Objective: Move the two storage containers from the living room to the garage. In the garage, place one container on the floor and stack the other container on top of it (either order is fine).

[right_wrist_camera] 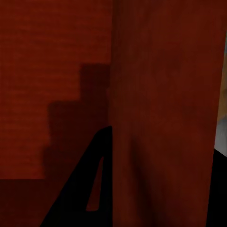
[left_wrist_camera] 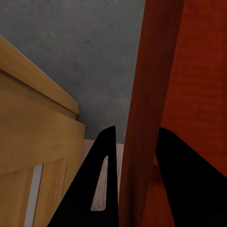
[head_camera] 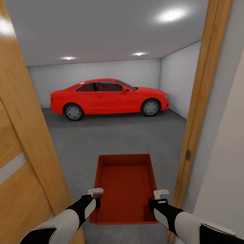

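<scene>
One orange-red ribbed storage container [head_camera: 126,186] hangs level in front of me in the doorway, above the garage's dark grey concrete floor [head_camera: 119,136]. My left gripper [head_camera: 96,197] is shut on its left wall; in the left wrist view that wall [left_wrist_camera: 151,94] runs between the black fingers [left_wrist_camera: 101,179] of the left gripper [left_wrist_camera: 139,142]. My right gripper [head_camera: 160,198] is shut on the right wall, which also stands between the fingers [right_wrist_camera: 94,179] of the right gripper [right_wrist_camera: 161,146] as a red wall [right_wrist_camera: 161,85]. The second container is out of view.
A wooden door [head_camera: 17,124] stands close on my left and a wooden door jamb [head_camera: 203,95] with a pale wall [head_camera: 229,166] on my right. A red car [head_camera: 109,97] is parked across the far end of the garage, with open concrete between it and me.
</scene>
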Available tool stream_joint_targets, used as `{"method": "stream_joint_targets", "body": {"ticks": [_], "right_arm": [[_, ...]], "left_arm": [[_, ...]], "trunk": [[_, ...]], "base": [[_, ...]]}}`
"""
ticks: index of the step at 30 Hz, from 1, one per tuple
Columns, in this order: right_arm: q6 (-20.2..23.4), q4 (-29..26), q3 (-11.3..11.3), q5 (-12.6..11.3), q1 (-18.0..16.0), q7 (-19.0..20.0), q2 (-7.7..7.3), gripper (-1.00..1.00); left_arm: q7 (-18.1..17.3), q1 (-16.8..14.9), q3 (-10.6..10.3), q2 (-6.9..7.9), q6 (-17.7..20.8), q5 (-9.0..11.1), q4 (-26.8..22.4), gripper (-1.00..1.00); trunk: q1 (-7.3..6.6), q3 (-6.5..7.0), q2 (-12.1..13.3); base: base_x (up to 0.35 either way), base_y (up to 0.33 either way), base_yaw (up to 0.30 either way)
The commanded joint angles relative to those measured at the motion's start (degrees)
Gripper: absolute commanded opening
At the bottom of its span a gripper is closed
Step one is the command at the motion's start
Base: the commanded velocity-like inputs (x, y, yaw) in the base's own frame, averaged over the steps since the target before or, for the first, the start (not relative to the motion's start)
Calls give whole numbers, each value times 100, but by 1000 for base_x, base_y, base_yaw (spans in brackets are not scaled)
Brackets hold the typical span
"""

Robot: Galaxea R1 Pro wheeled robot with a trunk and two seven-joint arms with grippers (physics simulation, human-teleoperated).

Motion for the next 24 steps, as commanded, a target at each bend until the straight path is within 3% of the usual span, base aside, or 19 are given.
{"method": "stream_joint_targets", "body": {"ticks": [1, 24], "right_arm": [[-56, 134, -25, 126, -9, -66, -6, -100], [-53, 134, -26, 126, -9, -66, -6, -100]], "left_arm": [[39, 1, -23, -1, 32, 85, 14, -100], [51, 1, -23, -1, 29, 85, 14, -100]], "trunk": [[1, -9, -8], [1, -9, -8]], "base": [[0, 0, -2], [0, 0, 0]]}}
